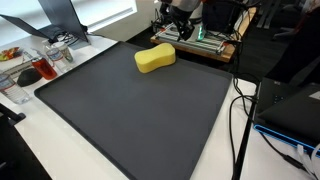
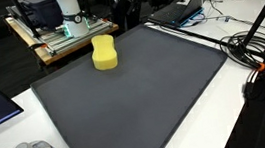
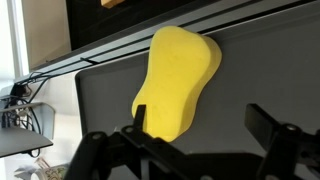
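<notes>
Near far edge of black mat (image 1: 140, 120) on bench (image 1: 40, 150): yellow sponge (image 1: 155, 58) lies flat, alone, seen in both exterior views.
Wrist view: jaws wide open, hold nothing; sponge sits ahead between them, seems not touched.
We judge sponge light, soft, squashy, not fragile, surface rough enough, no slipping. It will give under squeeze.
We would take it across narrow waist at middle, jaws low, closing gentle.
</notes>
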`<state>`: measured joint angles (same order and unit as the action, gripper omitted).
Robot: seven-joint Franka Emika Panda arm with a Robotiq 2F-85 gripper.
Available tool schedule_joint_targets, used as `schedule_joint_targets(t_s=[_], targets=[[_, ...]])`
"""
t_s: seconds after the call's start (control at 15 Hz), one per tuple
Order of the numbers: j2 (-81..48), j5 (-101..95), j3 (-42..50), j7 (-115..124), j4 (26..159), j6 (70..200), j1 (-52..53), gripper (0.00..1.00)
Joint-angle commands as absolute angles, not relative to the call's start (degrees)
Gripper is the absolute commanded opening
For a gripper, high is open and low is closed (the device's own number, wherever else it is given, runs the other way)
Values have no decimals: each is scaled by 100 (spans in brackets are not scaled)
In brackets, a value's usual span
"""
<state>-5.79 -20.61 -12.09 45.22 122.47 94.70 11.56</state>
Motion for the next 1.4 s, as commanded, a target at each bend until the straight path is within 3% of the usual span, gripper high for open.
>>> schedule_joint_targets(t_s=[0.0, 0.87, 1.33], targets=[[-698, -2339, -1234, 4972, 12439, 9460, 1419, 100], [-1639, -2431, -1243, 5347, 12532, 9272, 1961, 100], [-1951, -2390, -1098, 5136, 11840, 9094, 1935, 100]])
